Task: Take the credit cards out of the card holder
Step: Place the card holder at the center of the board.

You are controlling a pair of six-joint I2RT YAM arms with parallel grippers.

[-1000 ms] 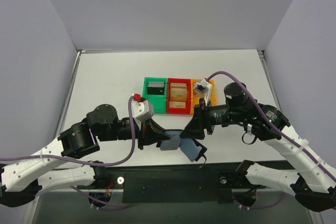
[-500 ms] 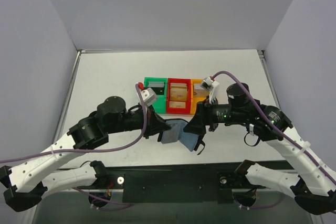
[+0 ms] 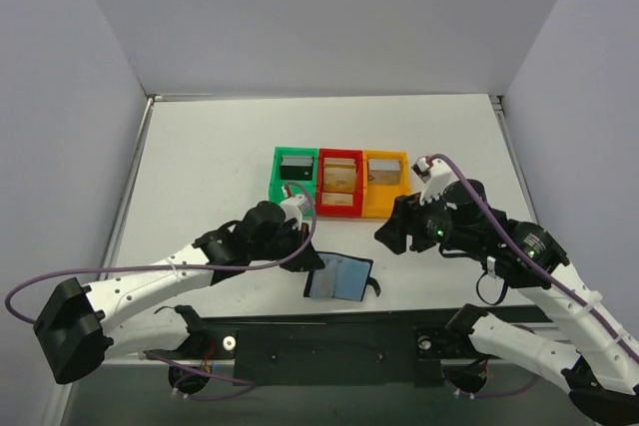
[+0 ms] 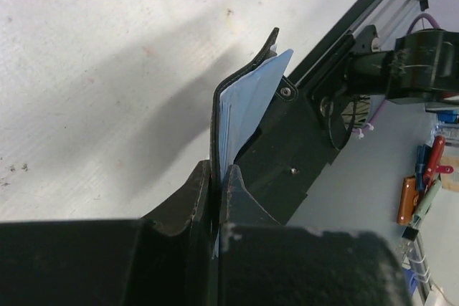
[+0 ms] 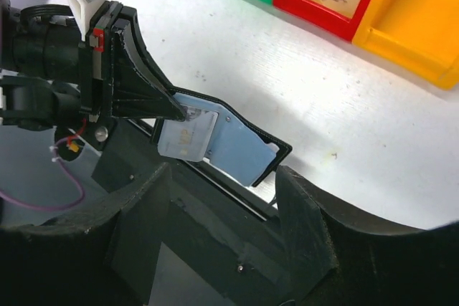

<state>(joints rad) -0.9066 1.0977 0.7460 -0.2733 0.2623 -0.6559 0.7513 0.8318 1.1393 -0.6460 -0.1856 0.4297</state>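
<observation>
The card holder (image 3: 349, 279) is open near the table's front edge, two blue-grey panels inside a black edge. In the right wrist view a pale card (image 5: 185, 134) lies over its left panel, next to the bare blue panel (image 5: 240, 150). My left gripper (image 3: 311, 257) is shut on the holder's left edge. In the left wrist view the black edge and blue sheet (image 4: 247, 94) run up from between the closed fingers (image 4: 217, 171). My right gripper (image 3: 390, 234) is open and empty, up and to the right of the holder and apart from it; its fingers (image 5: 224, 173) stand wide.
A green bin (image 3: 277, 175), a red bin (image 3: 320, 187) and an orange bin (image 3: 401, 175) stand in a row behind the holder, each with cards inside. The black front rail (image 3: 329, 336) runs just below the holder.
My right gripper has let go of the holder and drawn back to the right. My left arm has stretched forward and lowered; the holder now hangs from it alone, opened out flatter.
</observation>
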